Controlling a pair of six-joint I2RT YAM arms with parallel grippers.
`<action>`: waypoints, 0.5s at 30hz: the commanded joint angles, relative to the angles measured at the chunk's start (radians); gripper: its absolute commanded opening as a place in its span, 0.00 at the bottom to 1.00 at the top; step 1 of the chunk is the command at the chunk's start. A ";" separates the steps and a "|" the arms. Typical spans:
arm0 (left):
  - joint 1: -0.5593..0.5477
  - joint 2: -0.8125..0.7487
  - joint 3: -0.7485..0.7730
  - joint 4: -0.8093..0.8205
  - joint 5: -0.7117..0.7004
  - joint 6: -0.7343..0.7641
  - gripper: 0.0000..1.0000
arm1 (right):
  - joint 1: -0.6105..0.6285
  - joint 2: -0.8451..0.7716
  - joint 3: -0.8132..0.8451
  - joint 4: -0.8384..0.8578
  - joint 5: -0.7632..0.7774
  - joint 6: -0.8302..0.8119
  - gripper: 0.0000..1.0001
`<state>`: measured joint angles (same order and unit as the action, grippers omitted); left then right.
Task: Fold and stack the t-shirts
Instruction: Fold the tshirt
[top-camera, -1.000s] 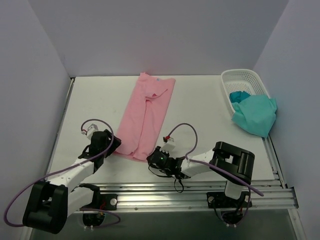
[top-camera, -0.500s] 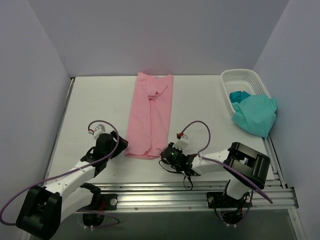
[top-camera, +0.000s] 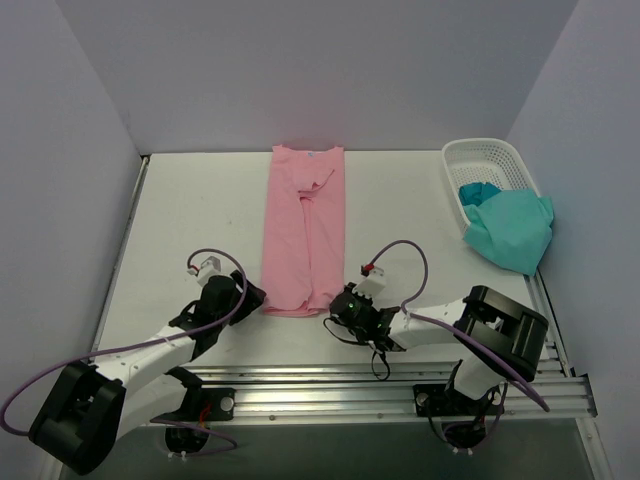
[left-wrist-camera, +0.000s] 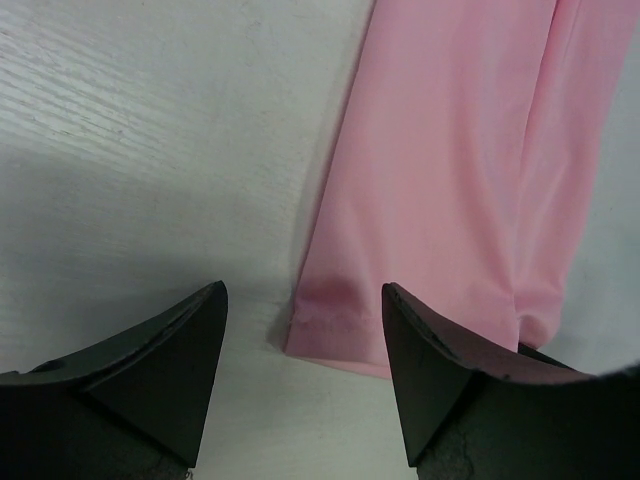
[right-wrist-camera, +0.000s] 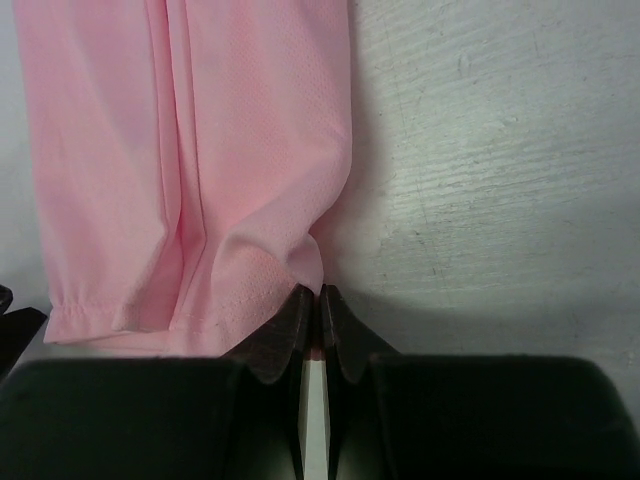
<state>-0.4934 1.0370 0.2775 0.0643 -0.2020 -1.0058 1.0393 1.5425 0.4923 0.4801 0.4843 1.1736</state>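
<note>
The light pink t-shirt (top-camera: 303, 230) lies folded into a long narrow strip down the middle of the table, its collar and pale label at the far end. My right gripper (top-camera: 335, 308) is shut on the near right corner of its hem, and the cloth (right-wrist-camera: 200, 150) runs into the closed tips (right-wrist-camera: 320, 290). My left gripper (top-camera: 248, 297) is open at the near left corner, with the hem corner (left-wrist-camera: 330, 330) lying between its spread fingers (left-wrist-camera: 303, 290). The teal-green t-shirt (top-camera: 510, 228) hangs over the near rim of the basket at the right.
A white lattice basket (top-camera: 483, 157) stands at the back right against the side wall, with teal cloth inside it. Purple-grey walls close in the table on three sides. A metal rail (top-camera: 380, 385) runs along the near edge by the arm bases.
The right gripper has dragged the pink shirt's near end to the right, so the strip now lies straighter. The left gripper has followed to the right, staying open by the near left corner.
</note>
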 joint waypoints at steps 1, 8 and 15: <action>-0.034 0.003 -0.026 0.071 0.003 -0.034 0.72 | -0.007 0.048 0.006 -0.067 0.019 -0.020 0.00; -0.082 0.009 -0.006 0.086 -0.017 -0.048 0.72 | -0.013 0.068 0.017 -0.063 0.017 -0.026 0.00; -0.132 0.104 0.020 0.126 -0.017 -0.066 0.72 | -0.025 0.079 0.014 -0.055 0.013 -0.029 0.00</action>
<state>-0.6037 1.0924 0.2676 0.1627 -0.2081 -1.0576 1.0271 1.5826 0.5125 0.5247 0.4839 1.1683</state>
